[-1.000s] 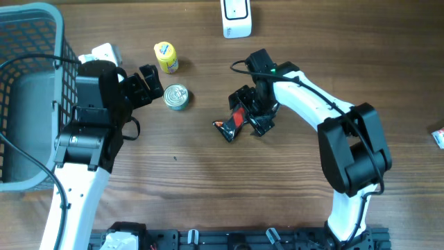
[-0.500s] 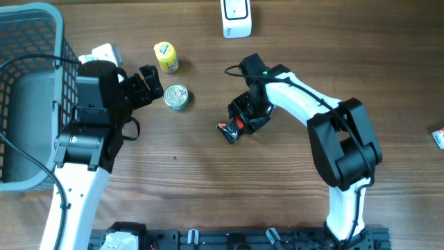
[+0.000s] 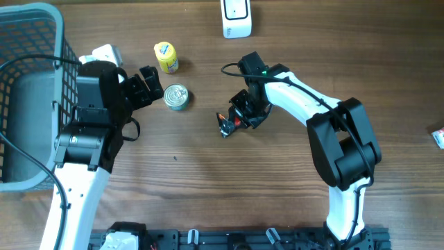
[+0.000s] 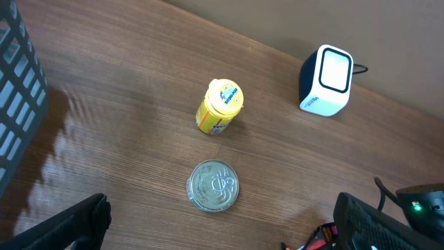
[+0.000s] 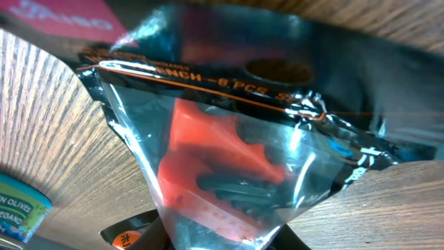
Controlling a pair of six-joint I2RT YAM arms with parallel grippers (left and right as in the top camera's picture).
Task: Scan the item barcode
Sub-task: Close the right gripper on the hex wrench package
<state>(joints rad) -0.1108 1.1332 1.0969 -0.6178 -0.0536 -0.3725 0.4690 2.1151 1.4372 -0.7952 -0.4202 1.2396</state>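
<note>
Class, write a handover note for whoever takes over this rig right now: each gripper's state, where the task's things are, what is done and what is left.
Left gripper: open, holding nothing, high above the table.
Right gripper: shut on the clear packet.
Scanner: at the top of the overhead view, apart from the packet.
Done: packet gripped.
Left: bring the packet to the scanner and present its barcode, which is not visible in any view.

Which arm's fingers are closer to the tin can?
Right. The left fingers sit open high above the table; the right fingers are nearer, shut on a plastic packet.
</note>
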